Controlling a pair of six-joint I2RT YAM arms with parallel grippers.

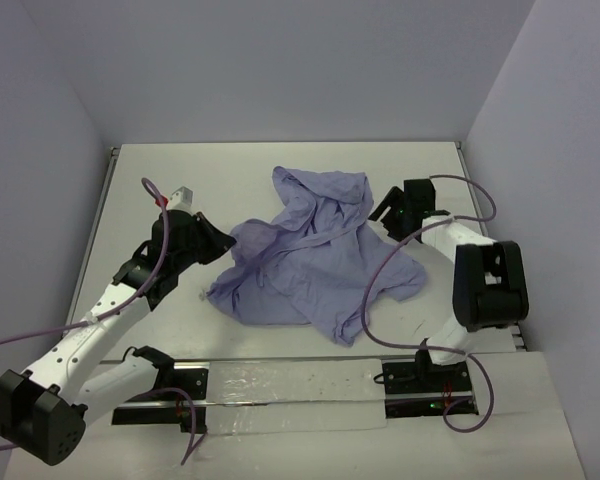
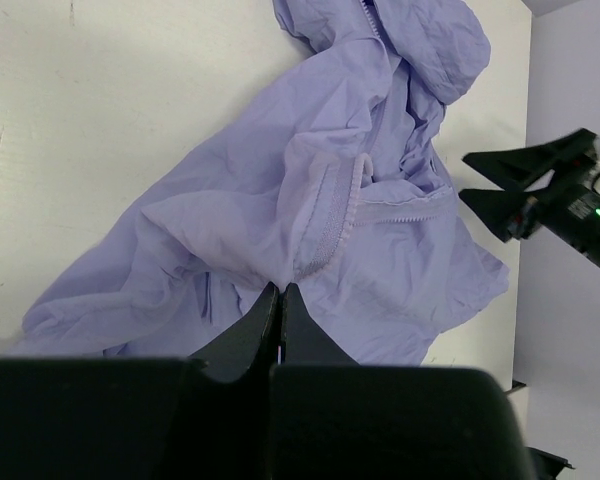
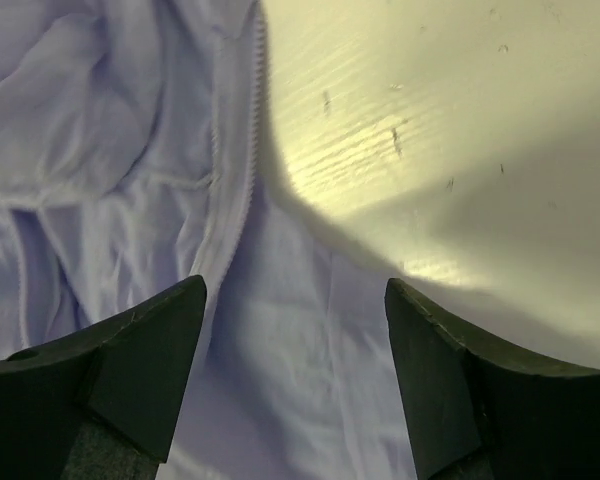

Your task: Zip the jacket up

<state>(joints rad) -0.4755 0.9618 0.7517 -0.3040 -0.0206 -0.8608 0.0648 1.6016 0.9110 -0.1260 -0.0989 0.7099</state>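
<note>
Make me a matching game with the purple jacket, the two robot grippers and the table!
Things
1. jacket
2. left gripper
3. right gripper
4. table

Descriptions
A. closed tight
B. white and flat
C. purple and crumpled
D. wide open

Pairs: 1-C, 2-A, 3-D, 4-B
</note>
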